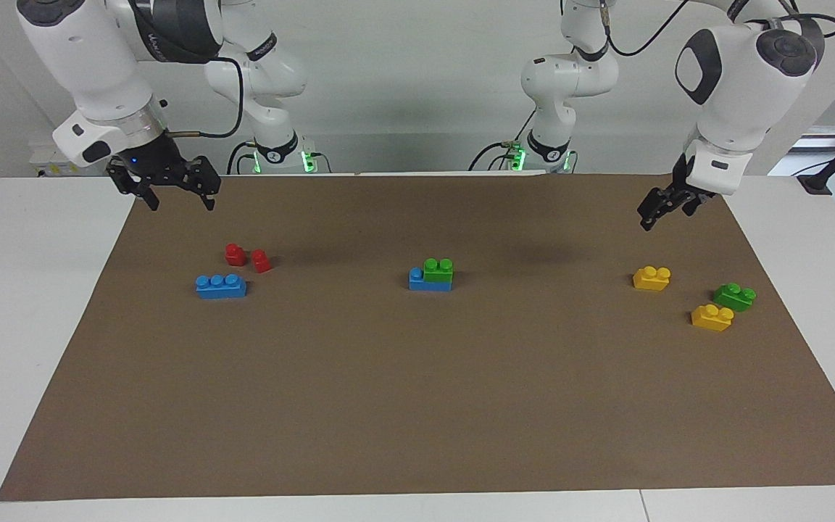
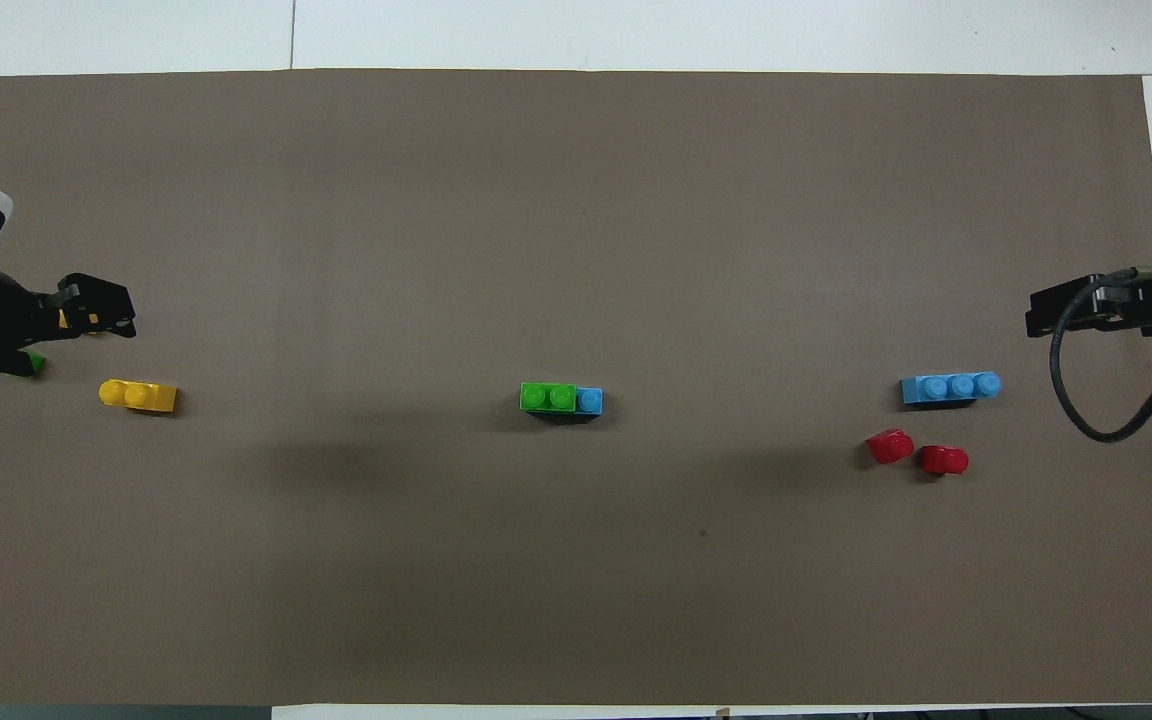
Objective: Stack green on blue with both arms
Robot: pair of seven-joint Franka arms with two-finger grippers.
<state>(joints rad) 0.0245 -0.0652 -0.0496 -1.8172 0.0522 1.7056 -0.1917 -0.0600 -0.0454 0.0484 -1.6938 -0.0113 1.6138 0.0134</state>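
Note:
At the middle of the mat a green brick (image 1: 438, 270) (image 2: 547, 397) sits on one end of a blue brick (image 1: 421, 281) (image 2: 589, 400), leaving one blue stud bare. A second blue brick (image 1: 221, 286) (image 2: 950, 387) lies alone toward the right arm's end. A second green brick (image 1: 734, 296) lies toward the left arm's end; in the overhead view only its edge (image 2: 32, 362) shows under the left gripper. My right gripper (image 1: 180, 203) (image 2: 1056, 310) hangs open and empty over the mat's edge. My left gripper (image 1: 662, 216) (image 2: 51, 338) hangs open and empty above the yellow bricks' area.
Two small red bricks (image 1: 235, 254) (image 1: 261, 260) lie beside the lone blue brick, nearer to the robots. Two yellow bricks (image 1: 651, 278) (image 1: 712, 317) lie by the loose green one. The brown mat (image 1: 417, 406) covers the white table.

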